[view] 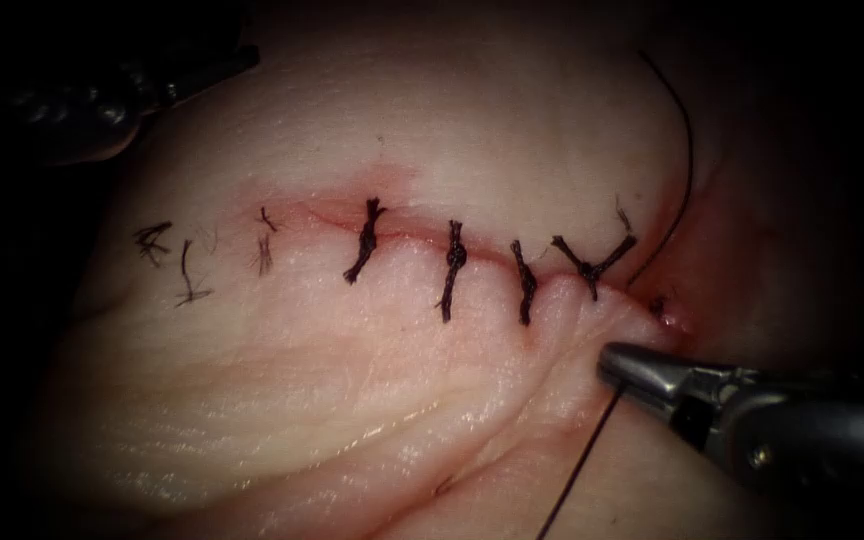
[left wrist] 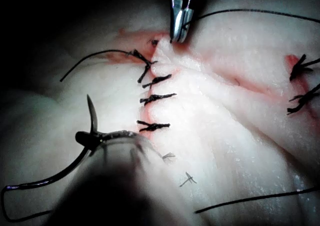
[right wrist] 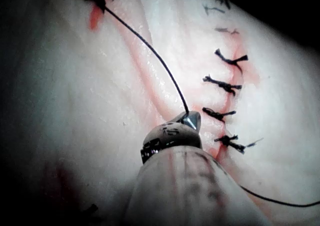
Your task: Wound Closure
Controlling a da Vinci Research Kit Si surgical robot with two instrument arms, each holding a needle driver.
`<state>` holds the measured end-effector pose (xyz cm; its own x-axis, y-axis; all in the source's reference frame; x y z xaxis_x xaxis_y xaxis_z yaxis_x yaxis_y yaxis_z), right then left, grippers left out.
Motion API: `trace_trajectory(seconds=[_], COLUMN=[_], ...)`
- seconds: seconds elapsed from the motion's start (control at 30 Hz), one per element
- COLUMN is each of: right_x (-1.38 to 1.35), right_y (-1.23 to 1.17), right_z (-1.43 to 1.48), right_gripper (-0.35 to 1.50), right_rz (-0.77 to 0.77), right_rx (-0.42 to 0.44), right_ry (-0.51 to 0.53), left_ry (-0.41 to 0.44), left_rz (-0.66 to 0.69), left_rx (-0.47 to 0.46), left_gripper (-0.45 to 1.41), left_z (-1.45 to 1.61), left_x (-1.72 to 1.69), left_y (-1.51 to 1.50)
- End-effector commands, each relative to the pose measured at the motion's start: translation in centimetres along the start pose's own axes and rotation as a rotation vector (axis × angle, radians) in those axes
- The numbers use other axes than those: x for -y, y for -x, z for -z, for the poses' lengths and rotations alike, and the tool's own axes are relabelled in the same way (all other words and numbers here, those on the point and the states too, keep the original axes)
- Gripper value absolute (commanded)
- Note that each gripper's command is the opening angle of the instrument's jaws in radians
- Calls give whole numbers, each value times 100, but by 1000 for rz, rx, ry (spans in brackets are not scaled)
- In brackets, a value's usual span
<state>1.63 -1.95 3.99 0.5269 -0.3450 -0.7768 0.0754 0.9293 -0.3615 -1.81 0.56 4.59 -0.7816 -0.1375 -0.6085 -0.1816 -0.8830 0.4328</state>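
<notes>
The tissue (view: 352, 400) has a cut (view: 412, 235) closed by several knotted stitches (view: 455, 256). My left tool (left wrist: 92, 139) is shut on the curved needle (left wrist: 90, 113), about a third back from its point. The needle is held clear of the tissue, and thread (left wrist: 30, 186) trails from its tail. My right tool (view: 614, 360) rests just below the right end of the cut, shut on the thread (view: 689, 140). That grip is seen close up in the right wrist view, with the thread (right wrist: 150, 48) leaving the tool's tip (right wrist: 189, 120). The right tool (left wrist: 176, 33) also appears in the left wrist view.
Short cut ends of thread (view: 157, 242) lie on the tissue past the left end of the cut. Red fluid (view: 668, 305) marks its right end. A dark part of the left arm's tool (view: 82, 105) sits at the far upper left. Thread (view: 577, 470) runs off below the right tool.
</notes>
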Motion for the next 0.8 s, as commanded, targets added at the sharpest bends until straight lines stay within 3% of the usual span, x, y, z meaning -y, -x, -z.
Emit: trace_trajectory(seconds=[0.03, 0.43, 0.8], right_x=[7, 38, 46], right_y=[-8, -79, -110], right_z=[-1, 15, 24], right_gripper=[-35, -35, -35], right_rz=[12, 56, 68], right_rx=[-14, -69, -135], right_ry=[-5, -58, -88], left_ry=[-1, 16, 22], left_rz=[-1, 2, 3], left_rx=[-3, -5, -7], left_gripper=[-45, -45, -45], left_z=[-10, -20, -24], left_x=[-1, -10, -13], left_y=[-2, -8, -9])
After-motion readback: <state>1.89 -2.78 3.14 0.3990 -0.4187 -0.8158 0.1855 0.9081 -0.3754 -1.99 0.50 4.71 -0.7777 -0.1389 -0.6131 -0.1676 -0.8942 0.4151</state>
